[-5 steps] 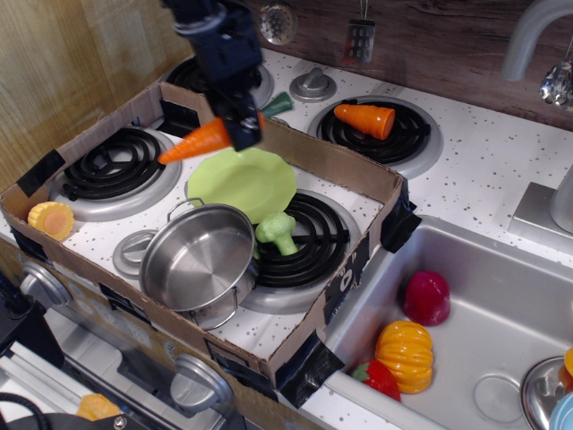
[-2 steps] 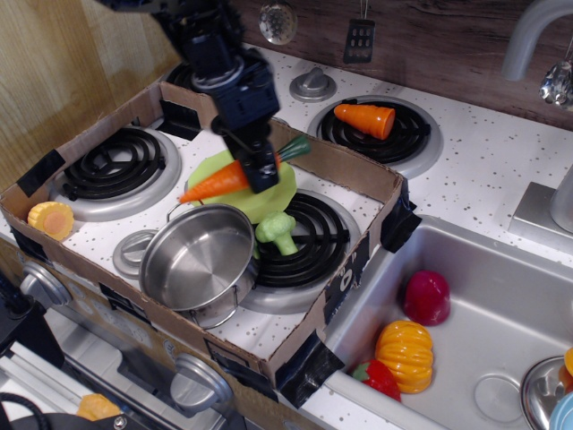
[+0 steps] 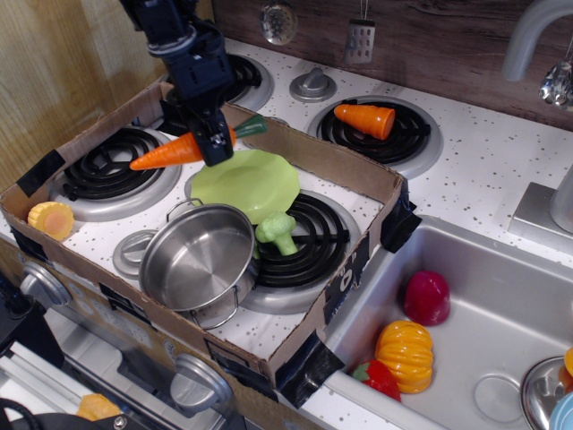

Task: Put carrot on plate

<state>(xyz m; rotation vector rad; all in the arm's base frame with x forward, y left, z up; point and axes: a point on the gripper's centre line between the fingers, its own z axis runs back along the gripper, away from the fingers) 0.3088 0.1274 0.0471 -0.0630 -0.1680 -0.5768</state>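
Note:
The long orange carrot (image 3: 170, 153) with a dark green leafy top is held in the air by my black gripper (image 3: 215, 143), which is shut on its middle. It hangs above the left rim of the lime-green plate (image 3: 246, 184), its tip pointing left over the left burner. The plate lies flat on the stove inside the cardboard tray, partly under the steel pot's rim. My arm comes down from the top left.
A steel pot (image 3: 197, 262) stands in front of the plate, with a green broccoli (image 3: 278, 232) beside it. A short orange cone (image 3: 365, 118) lies on the back right burner. A cardboard tray wall (image 3: 331, 161) rings the stove. A yellow corn slice (image 3: 51, 219) sits at left. The sink (image 3: 501, 305) holds toy vegetables.
My gripper with the carrot has moved left and up, from low over the plate's middle to above its left rim.

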